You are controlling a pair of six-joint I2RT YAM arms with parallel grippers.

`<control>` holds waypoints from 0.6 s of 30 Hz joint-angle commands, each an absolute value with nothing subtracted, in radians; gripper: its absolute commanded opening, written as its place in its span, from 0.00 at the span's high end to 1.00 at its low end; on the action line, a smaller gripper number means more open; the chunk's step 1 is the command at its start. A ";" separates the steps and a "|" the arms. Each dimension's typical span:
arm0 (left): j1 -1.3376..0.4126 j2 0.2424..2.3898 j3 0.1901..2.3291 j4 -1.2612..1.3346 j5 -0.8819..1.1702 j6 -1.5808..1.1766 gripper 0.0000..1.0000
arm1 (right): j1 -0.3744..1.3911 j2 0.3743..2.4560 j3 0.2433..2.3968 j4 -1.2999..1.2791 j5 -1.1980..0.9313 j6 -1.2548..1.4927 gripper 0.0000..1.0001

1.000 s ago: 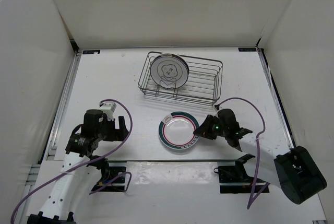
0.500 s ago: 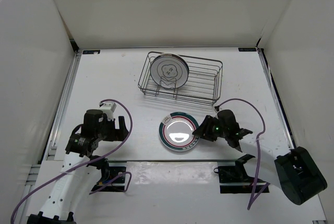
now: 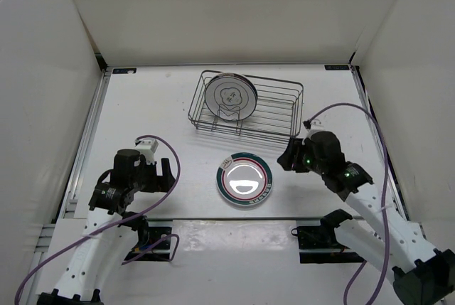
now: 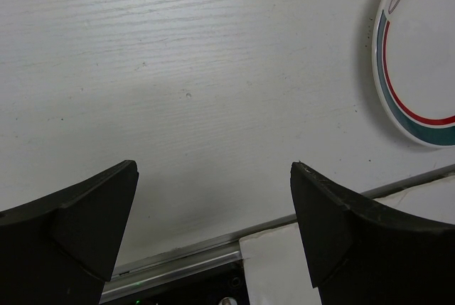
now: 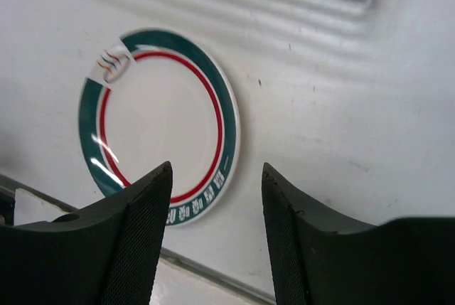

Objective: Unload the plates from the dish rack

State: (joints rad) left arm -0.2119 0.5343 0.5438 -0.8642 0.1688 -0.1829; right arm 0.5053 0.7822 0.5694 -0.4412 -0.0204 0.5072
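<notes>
Tabletop (image 3: 142, 113) white; banded plate (image 3: 244, 180) flat, face-up

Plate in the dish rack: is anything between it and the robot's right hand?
Only the dish rack, with its near wire wall, stands between the open right hand and the upright flower plate. The banded plate lies off to the side, out of the way.

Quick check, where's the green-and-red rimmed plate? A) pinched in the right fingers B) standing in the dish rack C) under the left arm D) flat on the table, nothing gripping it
D: the banded plate lies flat on the table, with the right fingers open and off it.
</notes>
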 commanded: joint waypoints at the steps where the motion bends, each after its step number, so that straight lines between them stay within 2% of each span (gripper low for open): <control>1: -0.215 0.528 0.546 -0.861 0.178 -0.184 0.00 | 0.506 0.752 0.673 -0.419 0.014 0.315 0.43; 4: -0.213 0.528 0.546 -0.862 0.179 -0.186 0.00 | 0.508 0.840 0.821 -0.278 -0.093 0.178 0.42; 5: -0.215 0.529 0.546 -0.862 0.179 -0.184 0.00 | 0.506 0.950 0.854 -0.238 -0.110 0.148 0.42; 10: -0.213 0.528 0.546 -0.867 0.173 -0.183 0.00 | 0.506 1.254 1.185 -0.278 -0.170 -0.043 0.43; 14: -0.215 0.528 0.549 -0.862 0.172 -0.184 0.00 | 0.503 1.416 1.339 -0.253 -0.172 -0.136 0.43; 18: -0.215 0.534 0.546 -0.864 0.175 -0.184 0.00 | 0.503 1.602 1.465 -0.253 -0.199 -0.187 0.48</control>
